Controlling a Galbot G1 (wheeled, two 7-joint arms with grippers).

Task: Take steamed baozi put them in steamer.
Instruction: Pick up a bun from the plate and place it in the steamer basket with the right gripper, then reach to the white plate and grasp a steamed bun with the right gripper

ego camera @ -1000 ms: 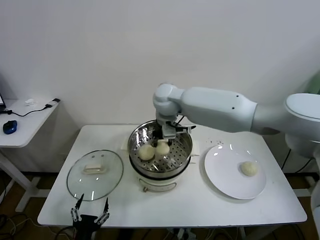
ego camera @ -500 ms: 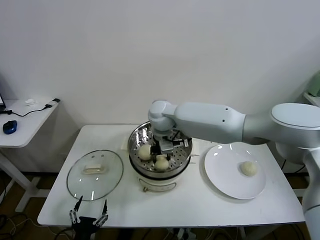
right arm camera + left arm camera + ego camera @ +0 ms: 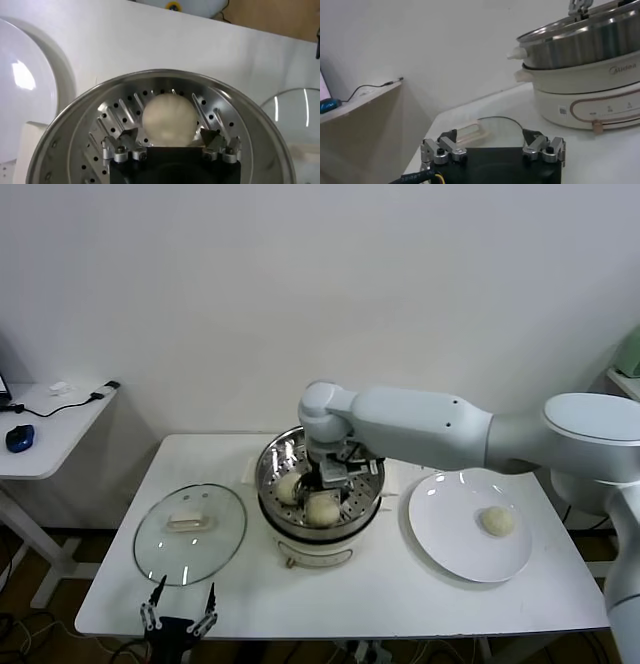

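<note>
The steel steamer (image 3: 366,502) stands mid-table on its cream base. Two baozi show inside it: one (image 3: 289,485) at the left and one (image 3: 322,510) at the front. My right gripper (image 3: 331,476) reaches down into the pot. In the right wrist view it (image 3: 170,136) is open, and the front baozi (image 3: 168,118) rests on the perforated tray (image 3: 112,112) between its spread fingertips. Another baozi (image 3: 497,521) lies on the white plate (image 3: 450,534). My left gripper (image 3: 180,617) hangs open at the table's front edge, nothing in it (image 3: 492,137).
A round glass lid (image 3: 190,534) lies flat left of the steamer, also seen close in front of the left gripper (image 3: 500,129). A small side table (image 3: 40,434) with a mouse and cable stands far left. The wall runs close behind the table.
The right gripper came down and forward inside the steamer with a baozi, then opened. That baozi now lies free on the tray. The left arm stayed where it was.
</note>
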